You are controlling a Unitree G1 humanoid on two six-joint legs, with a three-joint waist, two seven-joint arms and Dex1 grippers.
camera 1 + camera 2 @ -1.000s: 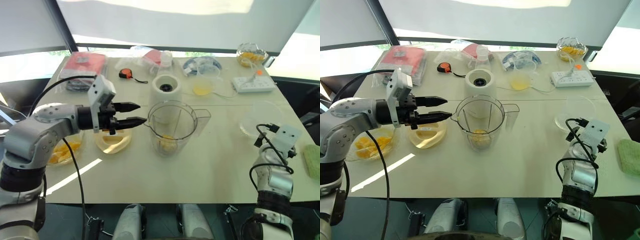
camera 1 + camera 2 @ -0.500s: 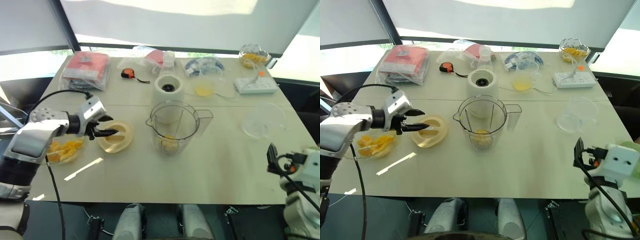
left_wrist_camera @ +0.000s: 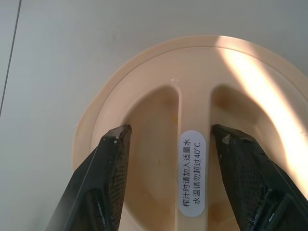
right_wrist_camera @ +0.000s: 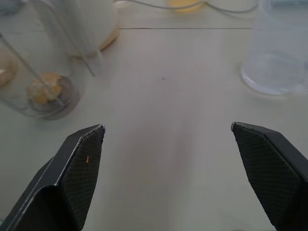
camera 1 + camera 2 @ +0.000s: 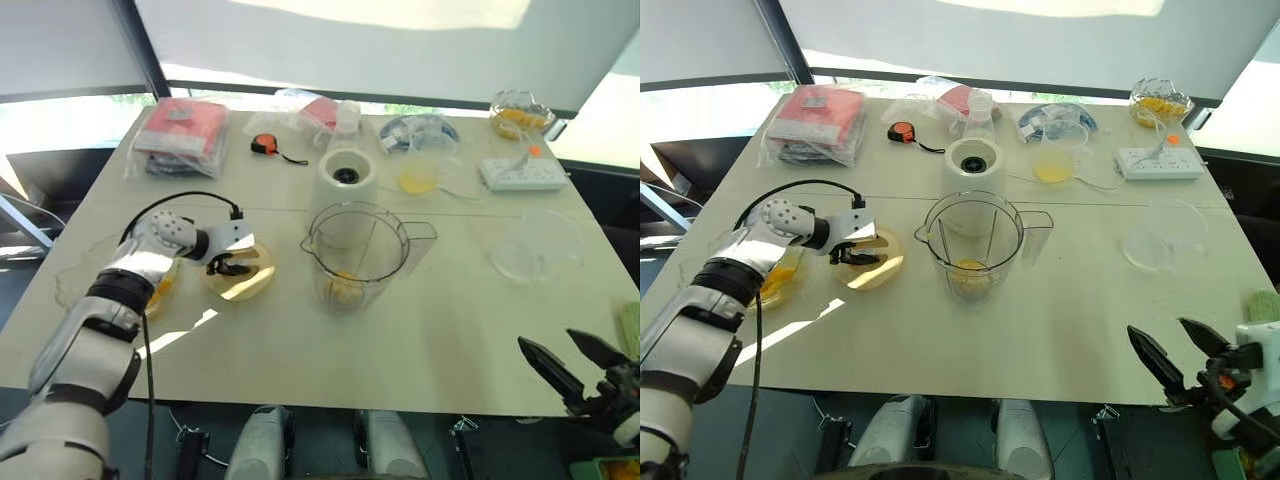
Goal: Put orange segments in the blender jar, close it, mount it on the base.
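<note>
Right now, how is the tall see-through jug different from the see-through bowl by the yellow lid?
The blender jar stands tall, with a handle; the shallow bowl is low and wide, without one. The blender jar holds a few orange segments at its bottom; the bowl holds a bigger pile. The blender jar sits mid-table; the bowl sits near the left edge. Both are clear.

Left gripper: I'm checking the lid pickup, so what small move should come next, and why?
Probably lower a little and close. The left gripper is open, its jaws straddling the raised grip bar of the lid, which lies flat on the table. The blender jar already holds orange segments and stands uncovered.
</note>
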